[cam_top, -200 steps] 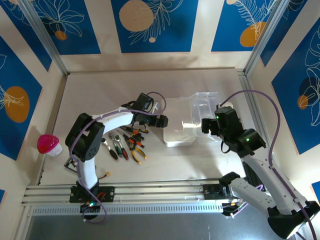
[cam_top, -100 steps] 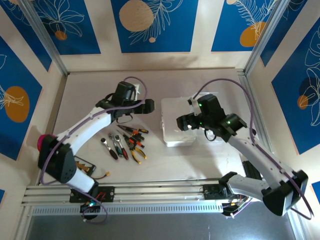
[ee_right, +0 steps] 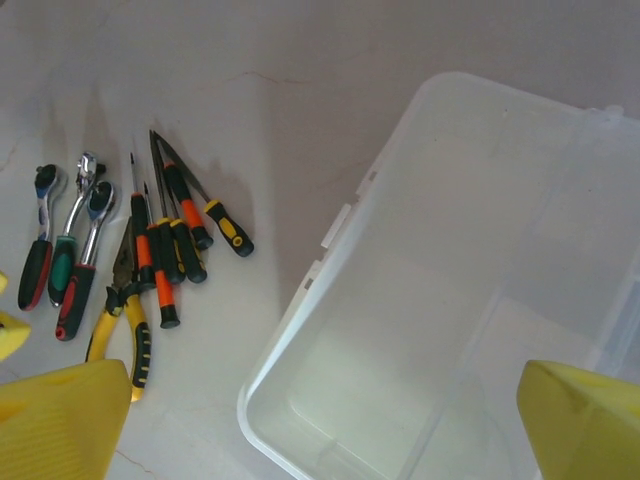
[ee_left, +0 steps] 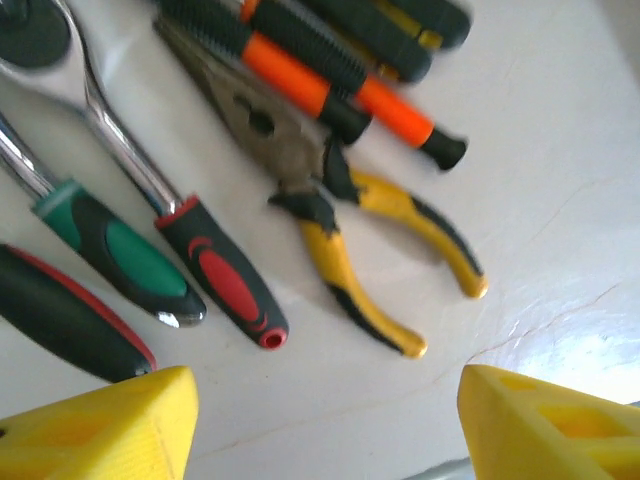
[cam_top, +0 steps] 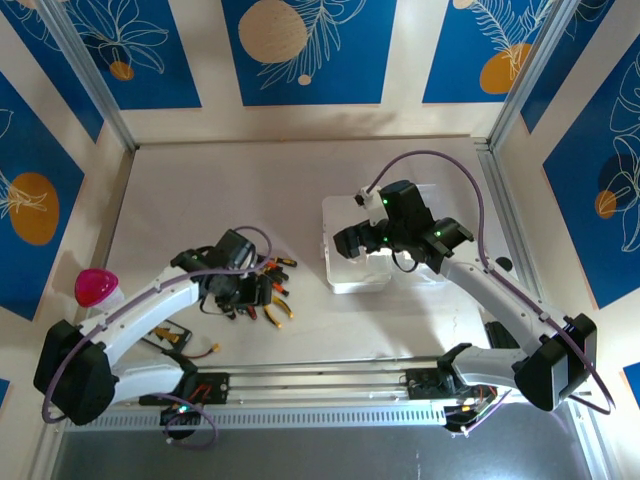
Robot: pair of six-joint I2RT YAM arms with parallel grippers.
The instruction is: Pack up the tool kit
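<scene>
The tool kit's clear plastic case [cam_top: 345, 272] lies open right of centre, and its tray [ee_right: 400, 330] holds nothing in the right wrist view. The hand tools lie loose on the table to its left. They are yellow-handled pliers [ee_left: 370, 240], orange-and-black screwdrivers [ee_left: 330, 85] and ratchet wrenches [ee_left: 215, 285]. My left gripper [cam_top: 238, 290] hovers low over that pile. Its yellow fingertips [ee_left: 110, 430] stand apart with bare table between them. My right gripper [cam_top: 360, 240] hangs open above the case, and the same tools [ee_right: 150, 250] lie to its left.
A white tub with a pink top [cam_top: 95, 287] sits at the left wall. A flat black card [cam_top: 165, 335] lies near the front rail beside the left arm. Metal frame posts and patterned walls close in the table.
My left arm has swung from beside the case forward and over the tool pile. My right gripper has moved left, from the case's right side to above its tray.
</scene>
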